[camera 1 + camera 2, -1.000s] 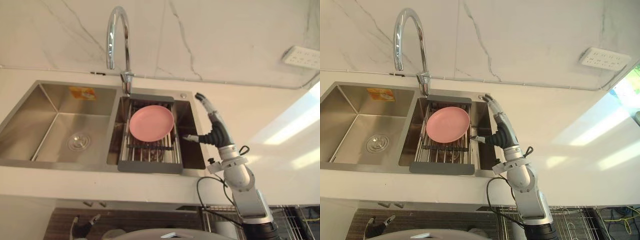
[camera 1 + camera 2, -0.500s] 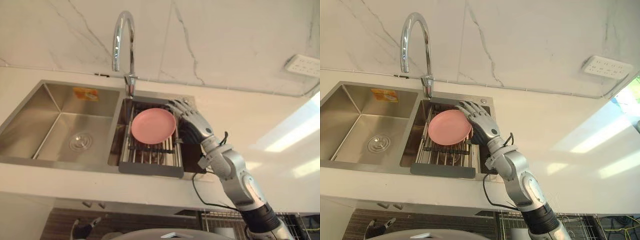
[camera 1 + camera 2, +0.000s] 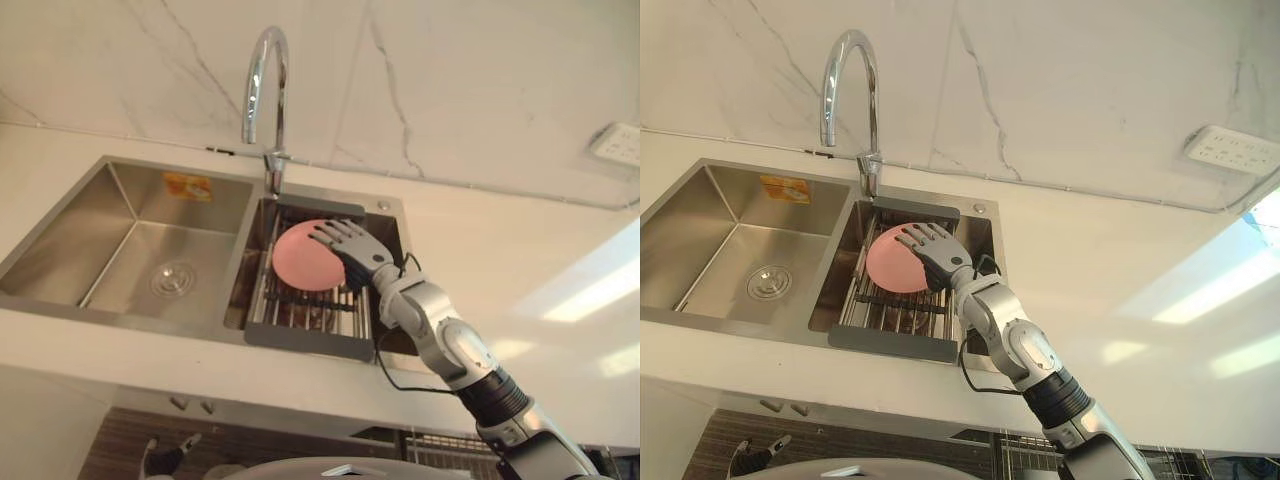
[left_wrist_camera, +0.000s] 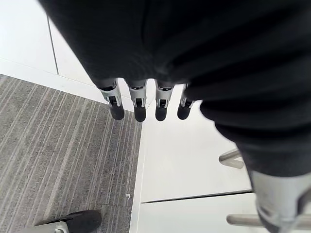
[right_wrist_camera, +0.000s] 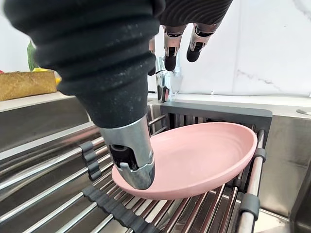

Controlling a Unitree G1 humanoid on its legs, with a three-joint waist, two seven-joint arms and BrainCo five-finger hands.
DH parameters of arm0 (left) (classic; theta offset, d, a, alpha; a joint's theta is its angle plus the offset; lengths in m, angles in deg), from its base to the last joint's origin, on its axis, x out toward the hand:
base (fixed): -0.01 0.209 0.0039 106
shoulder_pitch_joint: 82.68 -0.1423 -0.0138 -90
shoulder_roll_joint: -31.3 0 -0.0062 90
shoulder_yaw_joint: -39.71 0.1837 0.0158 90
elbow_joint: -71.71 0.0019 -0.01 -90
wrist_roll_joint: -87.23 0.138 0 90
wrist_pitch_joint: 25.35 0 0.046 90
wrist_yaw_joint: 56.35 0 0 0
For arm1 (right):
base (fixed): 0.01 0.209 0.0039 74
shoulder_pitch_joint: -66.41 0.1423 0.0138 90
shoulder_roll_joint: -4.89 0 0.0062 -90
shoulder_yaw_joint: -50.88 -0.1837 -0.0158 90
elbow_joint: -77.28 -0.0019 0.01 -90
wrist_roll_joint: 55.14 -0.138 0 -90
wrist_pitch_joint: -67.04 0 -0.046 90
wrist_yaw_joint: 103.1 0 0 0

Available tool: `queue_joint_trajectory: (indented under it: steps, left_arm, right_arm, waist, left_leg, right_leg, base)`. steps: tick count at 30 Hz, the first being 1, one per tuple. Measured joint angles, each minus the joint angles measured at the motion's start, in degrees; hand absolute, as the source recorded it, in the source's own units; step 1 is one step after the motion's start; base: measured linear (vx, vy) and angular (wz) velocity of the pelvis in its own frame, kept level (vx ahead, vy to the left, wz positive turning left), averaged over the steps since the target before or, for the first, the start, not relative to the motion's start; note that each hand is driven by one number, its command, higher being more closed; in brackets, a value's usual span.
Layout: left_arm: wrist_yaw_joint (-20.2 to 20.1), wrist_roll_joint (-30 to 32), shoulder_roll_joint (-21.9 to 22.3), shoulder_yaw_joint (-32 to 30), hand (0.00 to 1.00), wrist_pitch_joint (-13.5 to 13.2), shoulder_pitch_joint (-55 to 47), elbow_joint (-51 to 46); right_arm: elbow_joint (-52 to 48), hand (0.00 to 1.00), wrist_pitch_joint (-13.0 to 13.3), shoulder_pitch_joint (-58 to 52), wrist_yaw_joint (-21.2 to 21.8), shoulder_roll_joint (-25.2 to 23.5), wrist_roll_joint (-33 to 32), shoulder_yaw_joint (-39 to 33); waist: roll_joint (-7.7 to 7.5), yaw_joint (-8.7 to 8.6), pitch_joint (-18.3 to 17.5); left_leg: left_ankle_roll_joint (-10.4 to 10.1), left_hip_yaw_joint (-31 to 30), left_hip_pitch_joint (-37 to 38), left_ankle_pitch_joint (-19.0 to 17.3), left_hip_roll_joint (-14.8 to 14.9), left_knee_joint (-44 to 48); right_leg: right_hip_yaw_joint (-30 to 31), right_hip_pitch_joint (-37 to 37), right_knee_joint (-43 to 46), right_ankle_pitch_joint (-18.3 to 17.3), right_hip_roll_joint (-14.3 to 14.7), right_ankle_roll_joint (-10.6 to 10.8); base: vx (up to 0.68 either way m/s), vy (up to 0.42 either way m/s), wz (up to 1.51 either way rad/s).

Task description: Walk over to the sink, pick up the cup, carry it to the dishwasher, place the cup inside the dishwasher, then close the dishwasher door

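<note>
One pink plate [image 3: 298,266] on the rack [image 3: 305,313] beneath the right robot hand [image 3: 364,262].

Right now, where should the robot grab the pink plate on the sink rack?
Probably take the pink plate by the rim nearest the right hand, coming from the side. It is shallow, and its rim curves up off the rack bars, leaving room for a thumb underneath.
</note>
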Motion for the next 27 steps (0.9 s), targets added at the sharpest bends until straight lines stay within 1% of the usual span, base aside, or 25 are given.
queue_joint_trajectory:
  steps: [3,10,13,15,17,19,23,25,27]
  left_arm:
    - [0.0,0.0,0.1,0.0,0.00,0.1,0.2,-0.1]
    - [0.0,1.0,0.2,0.0,0.00,0.1,0.2,-0.1]
    - [0.0,0.9,0.2,-0.1,0.00,0.1,0.1,-0.7]
    - [0.0,0.9,0.2,-0.1,0.00,0.4,-0.1,-2.3]
    - [0.1,0.9,0.2,-0.1,0.00,0.6,-0.1,-2.4]
    - [0.1,0.9,0.2,-0.1,0.00,0.8,-0.3,-2.4]
    - [0.1,0.9,0.2,-0.1,0.00,0.8,-0.7,-2.4]
    - [0.1,0.9,0.3,-0.1,0.00,0.8,-0.8,-2.4]
    - [0.1,0.9,0.3,-0.1,0.00,0.8,-0.9,-2.5]
  right_arm:
    - [2.7,0.00,0.1,0.8,0.0,-0.1,1.3,0.3]
    - [8.9,0.00,0.2,3.6,-0.1,-0.2,4.5,2.4]
    - [12.2,0.00,0.2,3.9,-0.1,-0.4,5.0,2.3]
    - [14.6,0.00,0.2,4.0,-0.1,-0.4,6.5,2.4]
    - [15.4,0.00,0.0,4.0,-0.1,-0.5,6.6,2.4]
    - [15.5,0.00,-0.1,4.0,-0.1,-0.7,6.7,2.4]
    - [19.7,0.00,-0.3,4.4,-0.6,-2.6,8.6,2.4]
    - [20.9,0.00,-0.3,4.4,-0.8,-2.9,8.9,2.4]
    - [22.3,0.00,-0.3,4.5,-2.3,-3.0,8.9,2.4]
  waist:
    - [-0.03,0.53,0.0]
    - [-0.13,0.73,-0.1]
    - [-0.17,0.95,-0.1]
    - [-0.20,1.07,-0.1]
    - [-0.11,1.61,-0.1]
    - [-0.10,1.75,-0.1]
    - [-0.09,1.94,0.0]
    - [-0.05,2.11,0.0]
    - [-0.03,2.25,0.0]
  left_leg:
    - [0.0,-0.1,-0.1,0.0,0.0,0.0]
    - [-0.1,-0.2,-0.4,0.1,0.0,0.0]
    - [-0.2,-0.7,-0.2,1.1,-0.1,-1.2]
    - [-0.3,-1.3,-0.5,1.4,-0.1,-1.2]
    - [-0.5,-1.3,-0.5,1.5,0.0,-1.2]
    - [-0.5,-1.4,-0.7,1.6,0.1,-1.2]
    - [-0.6,-1.4,-1.1,2.0,0.1,-1.3]
    - [-0.5,-1.4,-1.2,2.0,0.1,-1.3]
    - [-0.5,-1.4,-1.2,2.0,0.1,-1.3]
  right_leg:
    - [-0.1,0.0,0.0,0.0,0.0,0.0]
    - [-0.2,-0.2,0.0,0.0,0.0,0.0]
    - [-0.8,-0.2,0.0,0.0,0.0,0.1]
    - [-1.5,-0.3,0.0,0.0,0.0,0.1]
    - [-1.5,-0.3,0.0,0.0,0.1,0.1]
    - [-1.5,-0.4,0.1,0.1,0.1,0.1]
    - [-1.6,-0.9,0.3,0.2,0.1,0.0]
    - [-1.7,-1.0,0.2,0.3,0.1,0.1]
    - [-1.8,-1.0,0.2,0.3,0.1,0.1]
  base:
    - [0.00,0.000,0.00]
    - [0.00,-0.002,0.01]
    - [-0.03,-0.017,0.10]
    - [-0.04,-0.017,0.15]
    - [-0.05,-0.015,0.02]
    - [-0.06,-0.012,0.00]
    - [-0.05,-0.006,0.01]
    - [-0.04,-0.001,0.01]
    - [-0.02,-0.001,0.01]
